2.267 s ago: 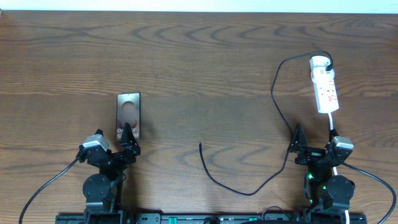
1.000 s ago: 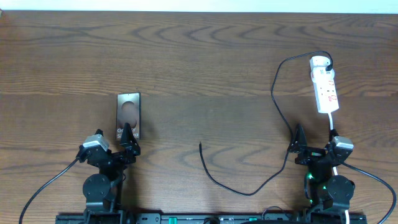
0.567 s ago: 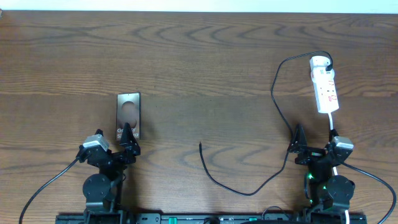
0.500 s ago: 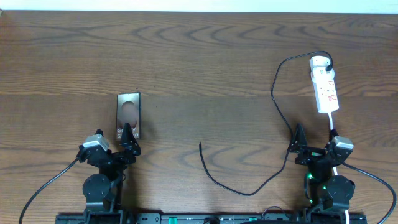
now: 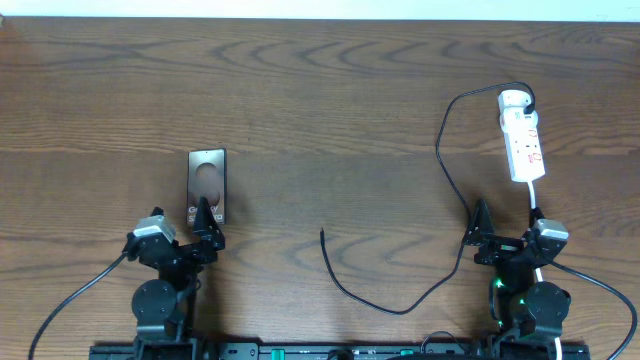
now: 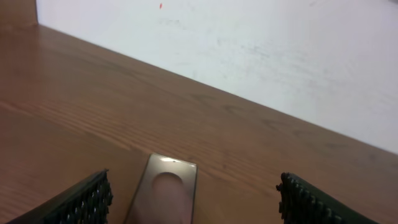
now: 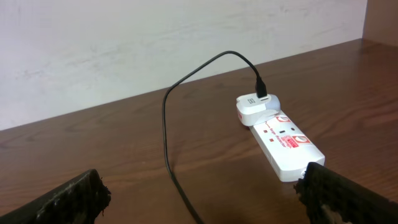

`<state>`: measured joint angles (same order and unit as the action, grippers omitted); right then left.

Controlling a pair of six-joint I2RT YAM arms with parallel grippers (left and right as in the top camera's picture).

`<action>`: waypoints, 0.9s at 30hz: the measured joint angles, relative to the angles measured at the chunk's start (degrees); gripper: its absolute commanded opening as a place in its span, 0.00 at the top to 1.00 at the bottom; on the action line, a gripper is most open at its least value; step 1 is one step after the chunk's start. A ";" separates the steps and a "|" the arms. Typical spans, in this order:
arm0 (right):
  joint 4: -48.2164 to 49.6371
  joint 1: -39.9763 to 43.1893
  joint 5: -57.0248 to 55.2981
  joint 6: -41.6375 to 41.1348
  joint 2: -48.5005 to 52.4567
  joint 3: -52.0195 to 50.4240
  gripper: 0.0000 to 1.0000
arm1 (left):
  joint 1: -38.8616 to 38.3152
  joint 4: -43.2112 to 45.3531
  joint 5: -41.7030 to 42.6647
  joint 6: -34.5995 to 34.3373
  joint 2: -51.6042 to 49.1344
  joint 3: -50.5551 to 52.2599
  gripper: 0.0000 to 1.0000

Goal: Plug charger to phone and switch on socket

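The phone (image 5: 207, 184) lies flat on the wooden table, left of centre, its near end just ahead of my open left gripper (image 5: 207, 222). In the left wrist view the phone (image 6: 163, 196) shows between the two spread fingertips, untouched. The charger (image 5: 445, 160) runs as a thin black cable from a white adapter (image 5: 514, 99) at the far end of the socket (image 5: 525, 145), loops down, and ends with its plug tip (image 5: 322, 233) loose on the table near the centre. My right gripper (image 5: 480, 232) is open and empty; the charger (image 7: 166, 134) and the socket (image 7: 287, 144) lie ahead of it.
A white wall (image 7: 155, 37) rises along the table's far edge. The socket's white cord (image 5: 536, 200) runs back past the right arm's base. Bare wood (image 5: 330, 110) spreads between the phone and the charger cable.
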<state>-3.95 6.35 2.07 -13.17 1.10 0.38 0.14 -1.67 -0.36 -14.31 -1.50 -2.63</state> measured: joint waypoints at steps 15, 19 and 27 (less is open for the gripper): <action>-0.02 0.00 -0.28 0.02 0.00 0.00 0.01 | 0.20 -27.50 -5.86 7.15 -43.67 -48.00 0.16; -0.04 0.00 -0.37 0.02 0.02 0.00 0.01 | 0.20 -41.99 -6.01 7.37 -60.24 -65.18 0.16; -0.07 0.00 -0.37 0.02 0.02 0.00 0.01 | 0.22 -50.84 -5.57 7.78 -80.98 -77.46 0.16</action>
<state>-4.01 6.35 1.69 -13.15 1.13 0.38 0.36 -52.51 -5.93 -6.52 -82.48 -80.09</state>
